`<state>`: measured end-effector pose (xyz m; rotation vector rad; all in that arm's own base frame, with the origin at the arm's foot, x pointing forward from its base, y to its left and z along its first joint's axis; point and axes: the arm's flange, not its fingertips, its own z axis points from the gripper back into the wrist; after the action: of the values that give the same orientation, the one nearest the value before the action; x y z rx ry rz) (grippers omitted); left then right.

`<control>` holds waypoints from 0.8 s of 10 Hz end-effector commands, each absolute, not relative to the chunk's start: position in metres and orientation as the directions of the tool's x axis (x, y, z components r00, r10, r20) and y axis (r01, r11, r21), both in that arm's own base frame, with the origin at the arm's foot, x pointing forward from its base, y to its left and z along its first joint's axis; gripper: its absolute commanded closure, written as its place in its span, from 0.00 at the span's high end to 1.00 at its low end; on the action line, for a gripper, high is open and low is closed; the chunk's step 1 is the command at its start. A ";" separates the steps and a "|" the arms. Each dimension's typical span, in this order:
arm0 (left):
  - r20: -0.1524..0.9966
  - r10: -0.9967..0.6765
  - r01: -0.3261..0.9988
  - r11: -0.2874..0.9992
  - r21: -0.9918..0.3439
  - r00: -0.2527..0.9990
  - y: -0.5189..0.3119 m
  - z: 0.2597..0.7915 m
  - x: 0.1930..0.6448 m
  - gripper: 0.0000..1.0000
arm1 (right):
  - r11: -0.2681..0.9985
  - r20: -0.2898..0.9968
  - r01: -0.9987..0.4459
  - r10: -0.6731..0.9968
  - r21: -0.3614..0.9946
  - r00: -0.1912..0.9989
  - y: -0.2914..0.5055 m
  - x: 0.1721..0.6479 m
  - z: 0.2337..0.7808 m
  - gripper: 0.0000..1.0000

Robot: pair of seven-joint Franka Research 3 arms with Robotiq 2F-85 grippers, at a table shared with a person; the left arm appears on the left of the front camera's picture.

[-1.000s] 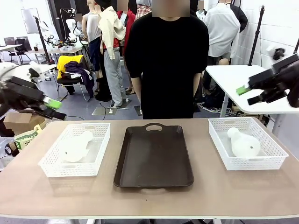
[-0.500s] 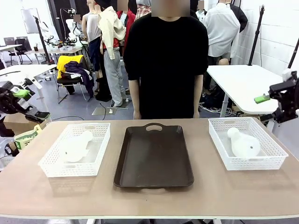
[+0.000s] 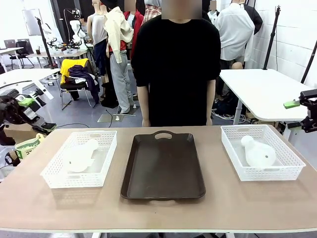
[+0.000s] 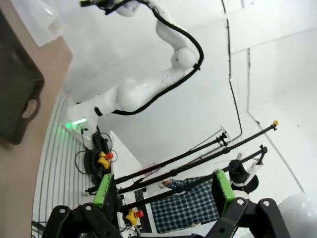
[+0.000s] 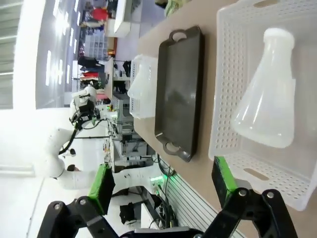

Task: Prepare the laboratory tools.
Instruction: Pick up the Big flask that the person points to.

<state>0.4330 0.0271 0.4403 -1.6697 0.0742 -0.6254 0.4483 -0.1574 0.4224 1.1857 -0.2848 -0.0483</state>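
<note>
Brown tray (image 3: 163, 168) between left flask (image 3: 79, 156) and right flask (image 3: 258, 152); each in a basket (image 3: 69, 181)

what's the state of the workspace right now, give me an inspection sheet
surface: tan table, nothing spilled
job's things: left flask lying on its side in the left basket; right flask lying on its side in the right basket; dark tray between the baskets, bare
clutter: nothing seen
tools: left tool open, raised off the table's left end; right tool open, raised off the right end; neither holds anything
cables: loose cables on the floor behind the person
surroundings: person standing at the far edge; white side table; chair piled with clothes
</note>
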 end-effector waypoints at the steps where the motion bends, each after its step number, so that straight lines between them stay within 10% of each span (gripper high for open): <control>1: 0.284 -0.328 0.271 -0.087 -0.959 0.901 0.050 0.439 0.443 1.00 | 0.360 0.194 -0.115 -0.193 0.926 0.962 -0.150 0.453 0.424 1.00; 8: 0.132 -0.077 0.136 0.048 -0.990 0.988 0.051 0.412 0.460 1.00 | 0.345 0.178 -0.105 -0.187 0.933 0.966 -0.146 0.449 0.422 1.00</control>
<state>0.4627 0.0578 0.4024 -1.4785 -0.0350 -0.1835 0.4504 -0.1487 0.4218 1.1923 -0.2716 -0.0372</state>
